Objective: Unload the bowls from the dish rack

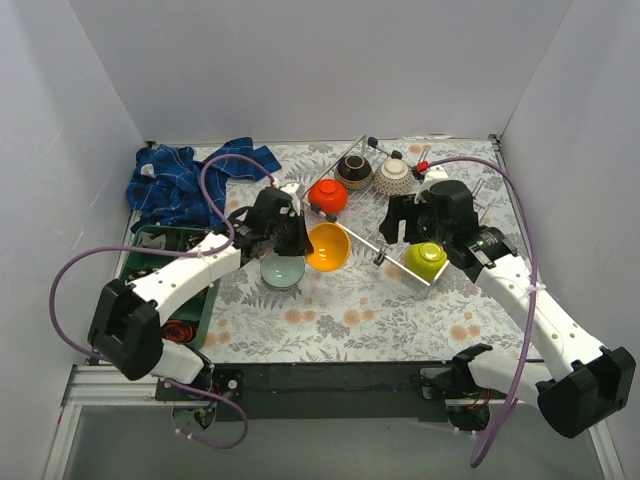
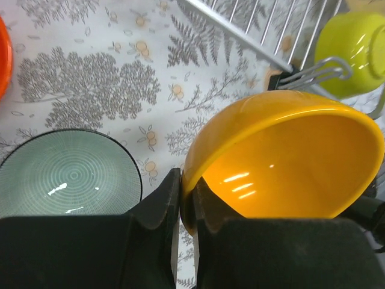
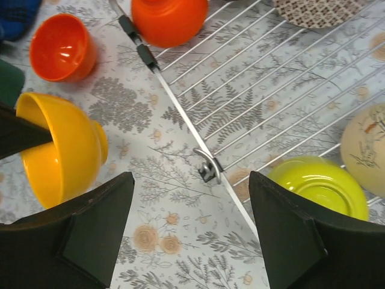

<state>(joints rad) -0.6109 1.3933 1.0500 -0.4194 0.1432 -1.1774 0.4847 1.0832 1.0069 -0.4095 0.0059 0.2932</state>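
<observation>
- Left jaws are clamped on the rim of the glossy yellow-orange round bowl [image 2: 289,162], one finger inside and one outside. The bowl is tipped on its side at the centre of the top view, clear of the big silver wire-grid dish rack [image 3: 258,78] and just in front of its near rail. I cannot tell whether it touches the floral-print counter [image 1: 350,310].
- Risk: the pinch is thin on a slick glaze. A jolt or a fast swing could make the bowl pivot in the jaws or slide out and drop.
- Risk: the pale mint ribbed bowl [image 2: 66,177] sits upright at the lower left of the left wrist view, just beside the held bowl. Lowering without a sideways offset could clip it rim to rim, chipping it or shoving it.
- Right jaws are spread wide and empty, hanging over the rack's near rail. The lime green glossy bowl [image 3: 319,186] lies inside the rack at the lower right of the right wrist view.
- Risk: a small metal hook [image 3: 207,168] juts from the rail near that bowl. A finger descending there could snag wire and drag the whole rack.
- Risk: both wrists crowd the middle of the top view, so moving together invites a knock between the arms.
- A red-orange glossy bowl [image 3: 63,48] stands on the counter at the upper left of the right wrist view, well apart from the jaws, so the hazard is low.
</observation>
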